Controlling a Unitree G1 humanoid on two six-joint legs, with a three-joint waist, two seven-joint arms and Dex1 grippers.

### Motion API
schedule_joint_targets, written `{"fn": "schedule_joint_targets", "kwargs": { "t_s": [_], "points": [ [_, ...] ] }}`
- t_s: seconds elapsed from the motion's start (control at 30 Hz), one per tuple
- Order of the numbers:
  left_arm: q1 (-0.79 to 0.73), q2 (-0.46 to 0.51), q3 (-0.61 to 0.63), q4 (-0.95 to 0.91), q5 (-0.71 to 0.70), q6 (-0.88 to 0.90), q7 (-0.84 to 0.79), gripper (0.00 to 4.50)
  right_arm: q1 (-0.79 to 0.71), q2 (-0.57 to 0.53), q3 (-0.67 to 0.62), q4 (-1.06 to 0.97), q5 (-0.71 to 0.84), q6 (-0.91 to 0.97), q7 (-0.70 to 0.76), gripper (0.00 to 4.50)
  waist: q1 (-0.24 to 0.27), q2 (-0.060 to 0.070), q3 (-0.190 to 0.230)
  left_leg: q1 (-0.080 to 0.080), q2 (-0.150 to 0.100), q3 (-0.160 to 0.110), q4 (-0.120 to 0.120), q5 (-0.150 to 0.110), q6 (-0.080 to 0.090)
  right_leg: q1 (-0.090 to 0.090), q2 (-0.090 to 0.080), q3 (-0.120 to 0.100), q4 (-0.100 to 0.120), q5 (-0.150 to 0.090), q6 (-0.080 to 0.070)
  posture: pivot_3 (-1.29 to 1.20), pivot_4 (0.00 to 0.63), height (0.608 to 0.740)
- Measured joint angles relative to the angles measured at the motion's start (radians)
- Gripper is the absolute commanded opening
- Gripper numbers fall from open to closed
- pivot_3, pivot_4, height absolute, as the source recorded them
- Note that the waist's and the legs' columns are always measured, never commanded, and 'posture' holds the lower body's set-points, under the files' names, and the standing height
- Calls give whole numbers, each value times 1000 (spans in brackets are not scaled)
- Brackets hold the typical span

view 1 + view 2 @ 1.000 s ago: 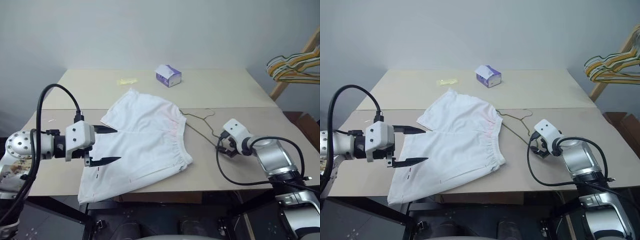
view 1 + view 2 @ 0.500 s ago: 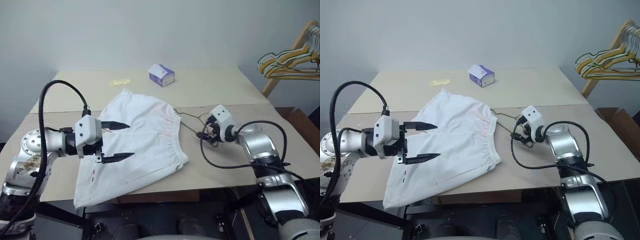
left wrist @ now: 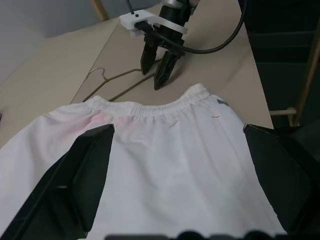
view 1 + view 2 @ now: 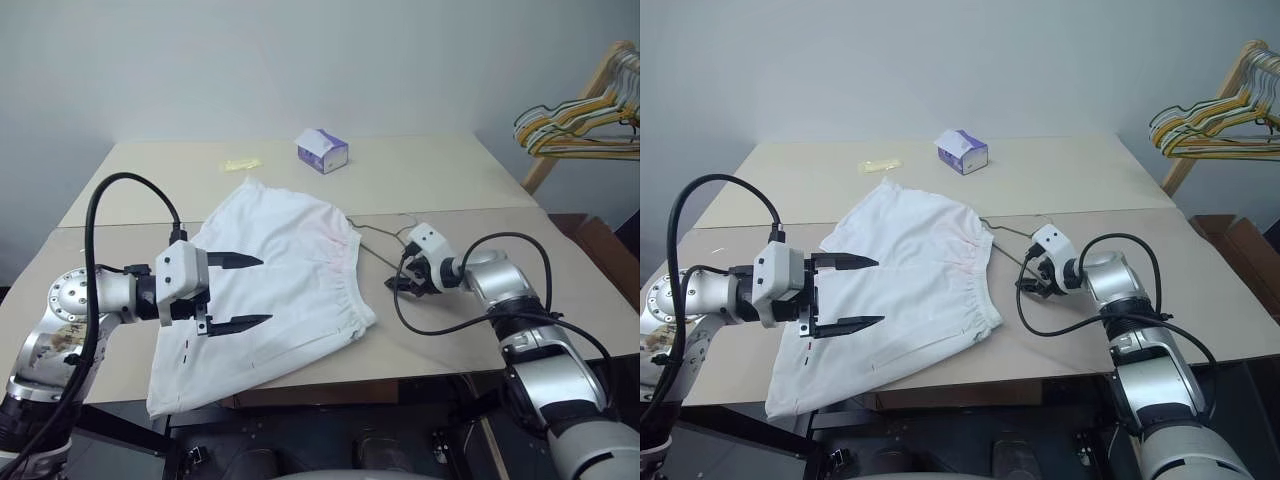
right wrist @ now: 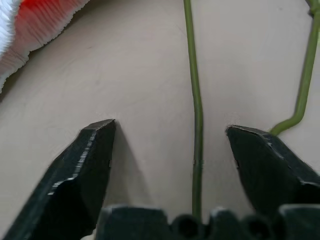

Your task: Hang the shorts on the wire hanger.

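Shorts [image 4: 285, 275] lie flat mid-table, waistband toward 3 o'clock, hems toward 7 o'clock at the near edge. They look like soft, light cloth, likely to sag and bunch, so I'd take them at the gathered elastic waistband, the firmest part. Wire hanger [image 4: 1025, 235] lies flat on the table [image 4: 440, 180] just beside the waistband at 3 o'clock, one end under the cloth. It reads as thin, stiff, light and springy, and could skid or pivot when nudged. My right gripper [image 3: 161, 64] is low over it with fingers apart, a wire leg running between them in the wrist view, nothing pinched yet. Left gripper [image 4: 237, 293] hovers over the leg end at 8 o'clock, fingers spread wide, empty. Tissue box [image 4: 322, 151] at 12 o'clock and the bunched coloured hangers [image 4: 575, 125] at 2 o'clock are well apart. The right arm's own looping cable [image 4: 440, 325] could snag.
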Motion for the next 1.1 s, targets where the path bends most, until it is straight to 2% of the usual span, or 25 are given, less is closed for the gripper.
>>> {"fn": "schedule_joint_targets", "kwargs": {
  "t_s": [0.3, 0.47, 0.7, 0.87, 1.1],
  "points": [
    [-5, -2, -13, 0, 1, -2, 7, 4500, -45, 6, 10, 64, -61, 19, -47, 108, 0, 0, 0, 0, 0, 0, 0, 0, 0, 1, 0, 0, 0, 0, 0, 26, 0, 740],
    [-16, -7, -21, 2, 1, 1, 16, 4500, -35, 9, 19, 47, -85, -1, -78, 49, 0, -1, -1, 1, 0, 0, 0, 0, 0, 2, 0, 0, 0, 0, 0, 24, 0, 740],
    [-45, -77, -20, 15, -21, 74, 97, 4500, 34, 27, -40, -43, -84, 8, -215, 49, 5, -3, -2, 0, 0, -1, 0, 0, 0, 1, 0, 0, 0, 0, 0, 24, 0, 740],
    [-130, -224, 23, 77, -129, 323, 323, 4500, 173, 21, -125, -326, -72, 25, -326, 49, 17, 0, -1, -4, -1, -2, 0, 0, 0, -2, 0, 0, -1, 1, 2, 12, 0, 740],
    [-270, -505, 137, 137, -397, 601, 663, 4500, 264, -1, -150, -732, -36, 42, -323, 49, 15, -1, -1, -3, -1, -3, 1, 0, 0, -1, -1, 0, -2, 2, 2, -9, 0, 740]
  ]
}}
